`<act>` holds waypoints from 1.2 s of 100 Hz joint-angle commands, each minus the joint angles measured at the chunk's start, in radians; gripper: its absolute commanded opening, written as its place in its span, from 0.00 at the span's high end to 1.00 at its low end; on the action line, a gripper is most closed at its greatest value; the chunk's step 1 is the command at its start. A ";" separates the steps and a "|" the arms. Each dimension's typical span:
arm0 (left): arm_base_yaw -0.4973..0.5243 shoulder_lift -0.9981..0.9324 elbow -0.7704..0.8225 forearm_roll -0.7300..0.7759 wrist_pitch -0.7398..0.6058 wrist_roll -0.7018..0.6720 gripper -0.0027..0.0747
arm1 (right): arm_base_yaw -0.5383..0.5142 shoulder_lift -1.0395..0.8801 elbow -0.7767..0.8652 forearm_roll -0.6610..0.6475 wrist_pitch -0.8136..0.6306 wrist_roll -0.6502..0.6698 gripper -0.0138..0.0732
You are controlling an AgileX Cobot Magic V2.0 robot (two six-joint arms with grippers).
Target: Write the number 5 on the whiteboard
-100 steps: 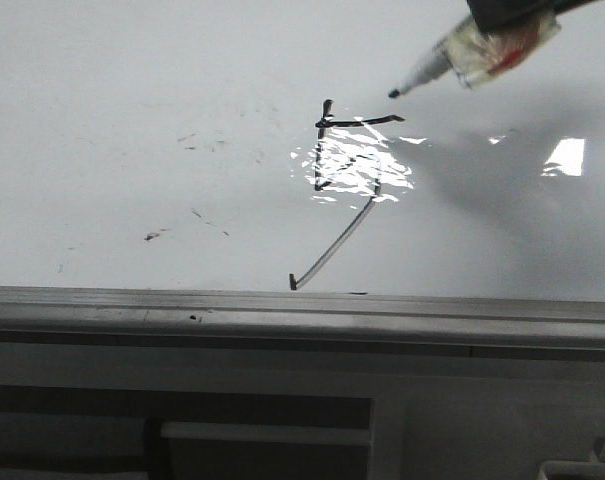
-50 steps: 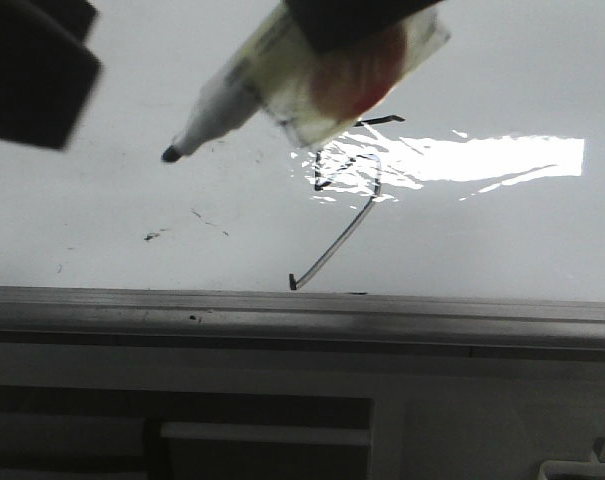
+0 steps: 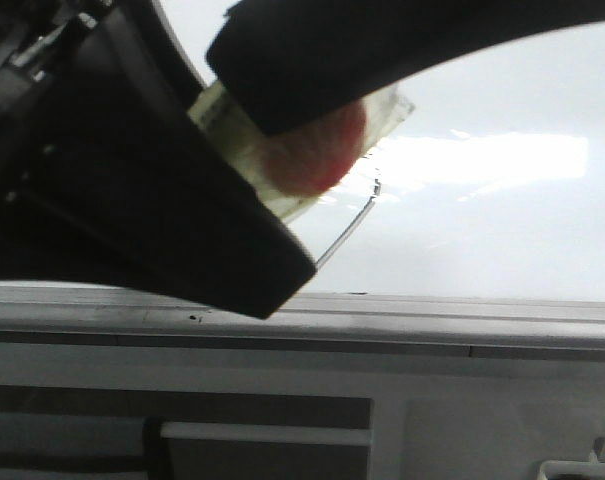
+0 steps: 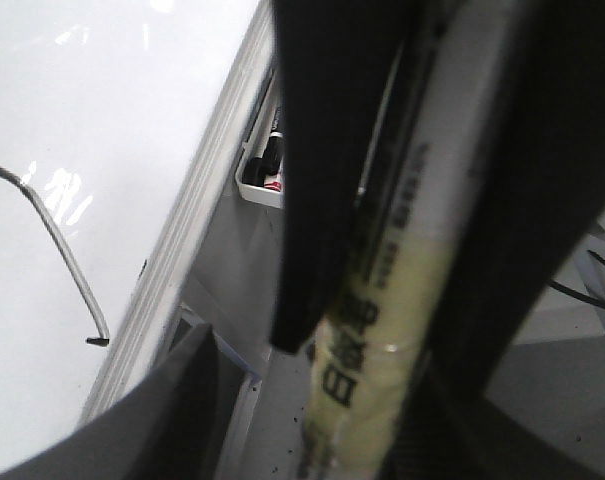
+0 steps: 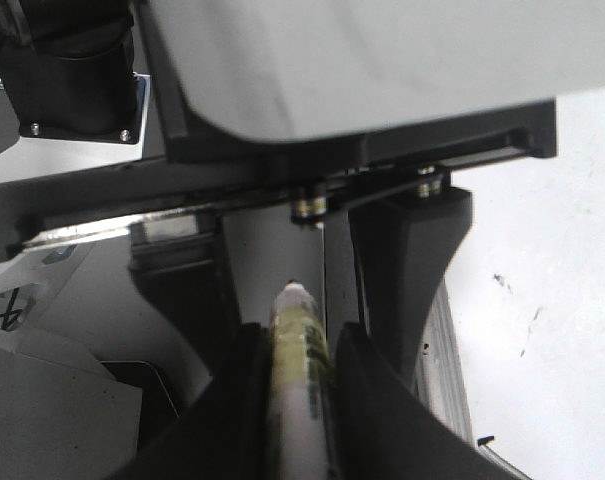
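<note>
While the right claw pinches the marker (image 5: 297,370) and the left claw is open around it, the number 5 (image 3: 347,232) lies mostly hidden behind them.

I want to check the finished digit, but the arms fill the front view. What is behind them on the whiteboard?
Only the slanted tail of the number 5 shows on the whiteboard. Its top bar and vertical stroke are hidden behind the marker and the dark arms.

number 5 (image 3: 354,222): mostly hidden | marker (image 5: 298,370) tip: hidden
</note>
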 commanded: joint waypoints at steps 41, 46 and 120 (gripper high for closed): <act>-0.007 -0.017 -0.037 -0.020 -0.054 0.000 0.99 | 0.001 -0.010 -0.036 0.023 -0.014 -0.008 0.69; -0.007 -0.017 -0.037 -0.020 -0.054 0.000 0.99 | 0.001 -0.010 -0.036 0.023 -0.025 -0.008 0.55; -0.007 0.058 0.096 -0.074 -0.593 -0.470 0.99 | -0.310 -0.284 -0.002 0.023 -0.083 0.150 0.91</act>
